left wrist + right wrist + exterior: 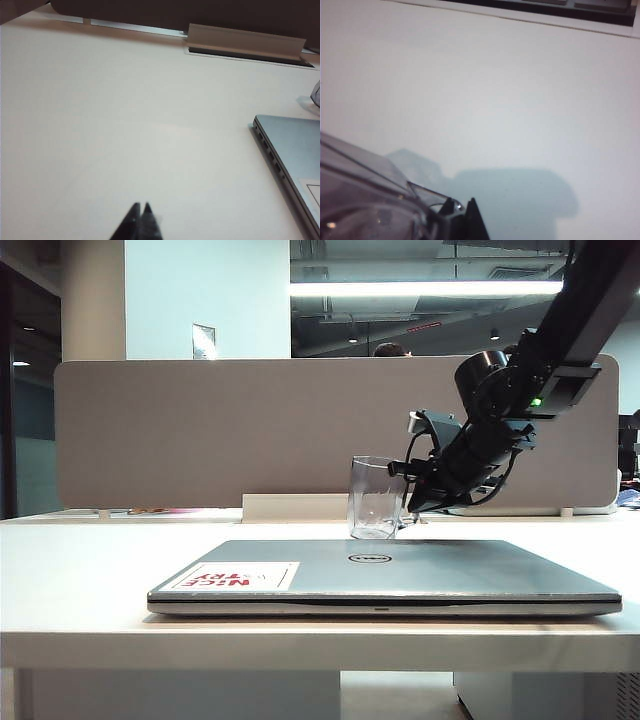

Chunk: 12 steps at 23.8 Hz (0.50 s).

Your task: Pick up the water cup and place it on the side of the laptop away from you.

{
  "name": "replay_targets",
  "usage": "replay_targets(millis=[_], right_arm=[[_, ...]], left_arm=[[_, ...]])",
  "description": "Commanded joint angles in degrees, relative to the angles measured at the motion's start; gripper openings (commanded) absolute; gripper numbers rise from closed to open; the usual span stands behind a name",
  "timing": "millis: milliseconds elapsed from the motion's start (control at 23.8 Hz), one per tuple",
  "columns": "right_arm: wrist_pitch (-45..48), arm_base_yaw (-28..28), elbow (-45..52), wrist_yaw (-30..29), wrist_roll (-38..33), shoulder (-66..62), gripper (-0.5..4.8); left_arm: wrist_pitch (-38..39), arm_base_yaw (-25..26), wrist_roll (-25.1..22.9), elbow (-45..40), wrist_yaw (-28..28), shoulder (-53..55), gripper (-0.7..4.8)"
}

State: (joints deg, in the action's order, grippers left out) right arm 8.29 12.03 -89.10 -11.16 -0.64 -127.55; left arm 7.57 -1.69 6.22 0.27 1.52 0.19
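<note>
Pinching the small clear faceted water cup (377,498) by its handle above the far edge of the wide silver-grey laptop (400,575), the right gripper (412,480) should lower it upright onto the table beyond; the left gripper (140,210) rests pressed shut near the table's left side.

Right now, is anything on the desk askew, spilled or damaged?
Nothing stands out. The laptop lies closed and flat on the table. The right gripper, jaws shut on the handle, holds the water cup upright beyond the laptop; it looks empty, no spill shows. The left gripper is shut over bare table.
</note>
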Motion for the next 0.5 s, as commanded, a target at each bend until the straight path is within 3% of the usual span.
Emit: replay_targets(millis=[42, 504], right_arm=[[-1.3, 0.1, -0.5, -0.5, 0.1, 0.3, -0.01], [-8.2, 0.1, -3.0, -1.0, 1.0, 0.2, -0.01]], left_arm=[[-0.3, 0.0, 0.0, 0.2, 0.2, 0.0, -0.05], [-0.3, 0.0, 0.0, 0.2, 0.2, 0.0, -0.05]])
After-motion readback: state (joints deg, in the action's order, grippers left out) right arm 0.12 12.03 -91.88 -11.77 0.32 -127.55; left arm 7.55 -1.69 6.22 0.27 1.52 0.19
